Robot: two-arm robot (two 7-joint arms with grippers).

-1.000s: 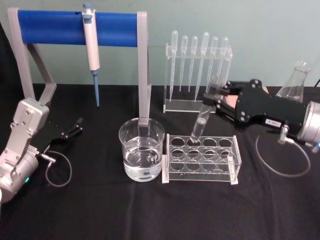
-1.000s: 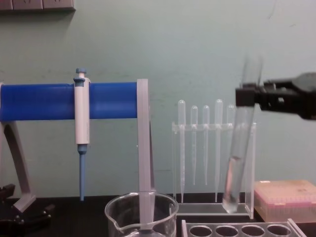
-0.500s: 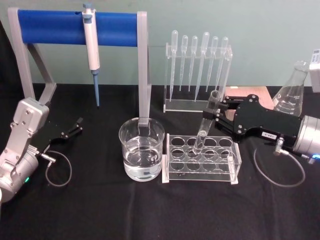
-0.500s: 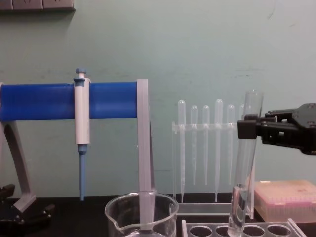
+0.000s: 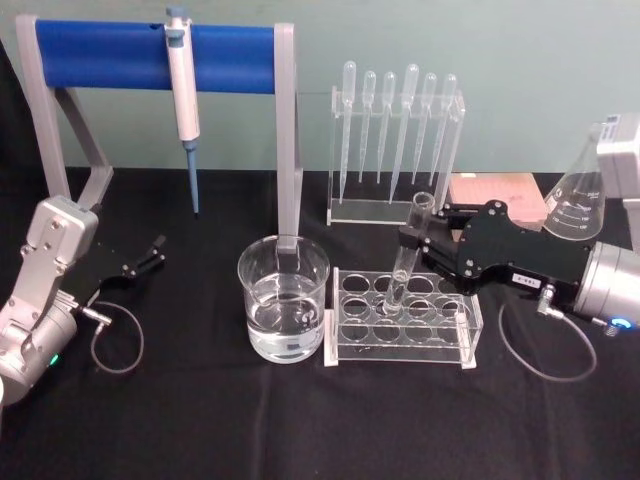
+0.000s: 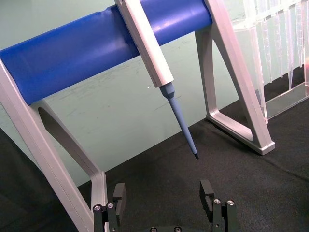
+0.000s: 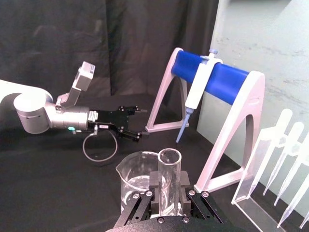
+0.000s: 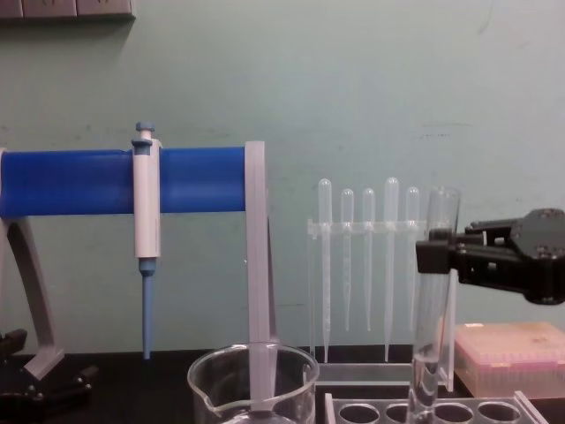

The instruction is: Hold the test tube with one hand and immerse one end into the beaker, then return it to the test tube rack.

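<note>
The test tube [image 5: 398,280] leans slightly, its rounded end down in a hole of the clear rack [image 5: 440,335]. My right gripper [image 5: 413,241] is shut on its upper part, just below the open rim. The chest view shows the test tube [image 8: 428,336] entering the rack [image 8: 468,412], with the right gripper [image 8: 436,256] around it. In the right wrist view the test tube's rim [image 7: 170,157] stands between the black fingers [image 7: 155,186]. The beaker [image 5: 283,310], part-filled with clear liquid, stands left of the rack. My left gripper [image 5: 150,256] rests open at the far left, its fingers [image 6: 207,193] wide apart.
A blue-barred stand [image 5: 150,55] holds a white and blue micropipette [image 5: 182,90] at the back left. Plastic pipettes hang in a clear holder [image 5: 395,130] behind the rack. A conical flask [image 5: 580,200] and a pink box [image 5: 495,190] sit at the back right.
My right gripper has come down and a little toward the front with the test tube, whose lower end went from above the rack into one of its holes. The left arm has not moved.
</note>
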